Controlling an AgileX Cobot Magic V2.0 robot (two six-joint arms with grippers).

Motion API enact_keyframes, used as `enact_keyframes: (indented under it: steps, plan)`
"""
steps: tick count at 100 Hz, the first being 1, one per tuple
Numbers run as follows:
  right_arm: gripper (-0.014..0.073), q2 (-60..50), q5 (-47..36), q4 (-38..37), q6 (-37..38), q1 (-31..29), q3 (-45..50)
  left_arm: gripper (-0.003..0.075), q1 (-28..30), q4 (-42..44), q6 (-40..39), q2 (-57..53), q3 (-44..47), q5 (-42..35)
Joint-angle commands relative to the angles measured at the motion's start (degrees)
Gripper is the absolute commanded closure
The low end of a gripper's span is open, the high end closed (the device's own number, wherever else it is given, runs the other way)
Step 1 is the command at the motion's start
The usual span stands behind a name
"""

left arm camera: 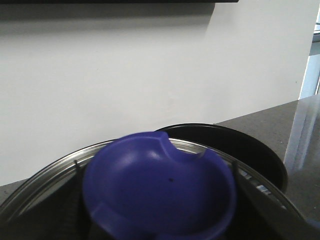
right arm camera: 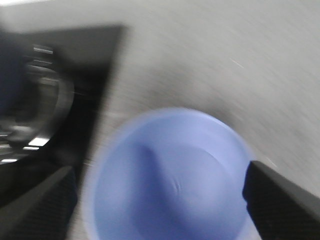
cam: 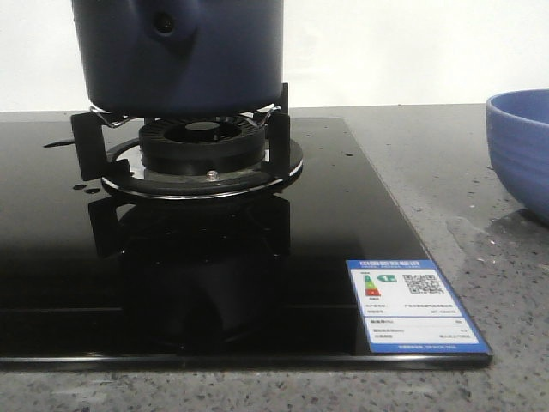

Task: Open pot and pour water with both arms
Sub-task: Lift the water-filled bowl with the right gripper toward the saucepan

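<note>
The dark navy pot (cam: 176, 53) stands on the burner (cam: 202, 146) of the black cooktop; its top is cut off by the front view's edge. In the left wrist view a blue knob (left arm camera: 160, 187) on a steel-rimmed lid (left arm camera: 45, 175) fills the space between the fingers of my left gripper (left arm camera: 155, 200), which looks shut on it. The pot's dark open mouth (left arm camera: 250, 147) shows just behind the lid. My right gripper (right arm camera: 160, 200) is open, its fingers (right arm camera: 280, 200) on either side above the light blue bowl (right arm camera: 170, 175). That view is blurred. Neither gripper shows in the front view.
The light blue ribbed bowl (cam: 521, 150) stands on the grey counter (cam: 463, 172) right of the glass cooktop (cam: 343, 223). A blue-and-white label (cam: 413, 305) sits at the cooktop's front right corner. A white wall (left arm camera: 150, 65) is behind the counter.
</note>
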Motion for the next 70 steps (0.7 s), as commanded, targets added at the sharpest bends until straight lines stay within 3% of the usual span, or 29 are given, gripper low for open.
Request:
enact_keyframes:
  steps: [1,36,60,70]
  plan:
    - [-0.0023,2.3,2.7,-4.6,5.7,-1.9,-2.1,0.0395,-1.6,-3.6,-0.3,-0.8,-1.9,-2.4]
    - [-0.0008,14.0,4.4,-4.5,7.5,-2.7,-2.0,0.0395,-4.4,-3.6,-0.3,-1.4,-1.9,-4.6]
    - [0.0291,17.2,0.6,-2.5,7.5,-3.2,0.3,0.0395,-4.4,-3.6,-0.3,-2.6,-1.9,-5.1]
    - [0.0375,17.2,-0.9,-2.5,7.5,-3.2,2.8,0.0395,-4.4,-3.6,-0.3,-3.1,-1.9,-5.2]
